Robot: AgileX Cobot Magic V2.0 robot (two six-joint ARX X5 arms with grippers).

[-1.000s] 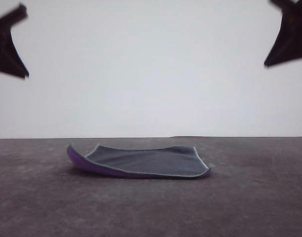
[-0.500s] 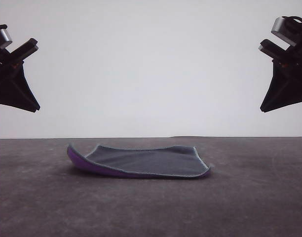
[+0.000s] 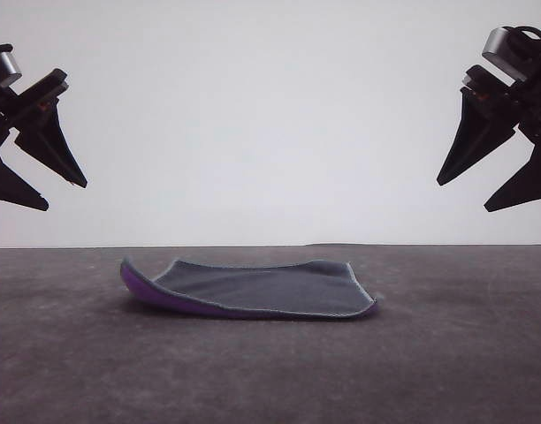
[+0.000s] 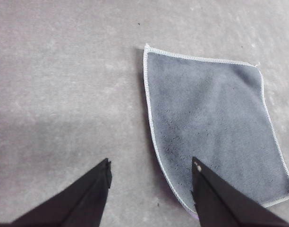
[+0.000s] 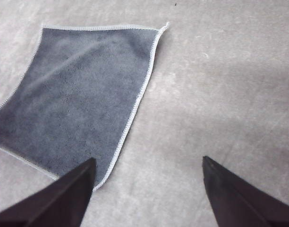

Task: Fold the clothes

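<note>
Dark grey, mottled tabletop [image 3: 447, 353] fills the near ground, bare in front of the cloth [image 3: 253, 290]. The cloth lies flat near the table's middle, grey face up, its pale stitched edging running all round; at its left edge the border curls up and shows a bright purple underside. It has not shifted from half a second ago. Beyond and above, the two grippers hang well clear of it against the white wall [image 3: 270, 124]. The left gripper [image 3: 65, 194] and right gripper [image 3: 465, 196] each had their fingers together as one dark wedge half a second ago; now both stand spread wide, holding nothing. In the left wrist view the spread fingers [image 4: 88, 194] sit over the cloth's [image 4: 215, 127] near edge, probably above it rather than touching. The right wrist view has its fingers [image 5: 239, 198] likewise over a cloth [image 5: 73, 99] corner.
</note>
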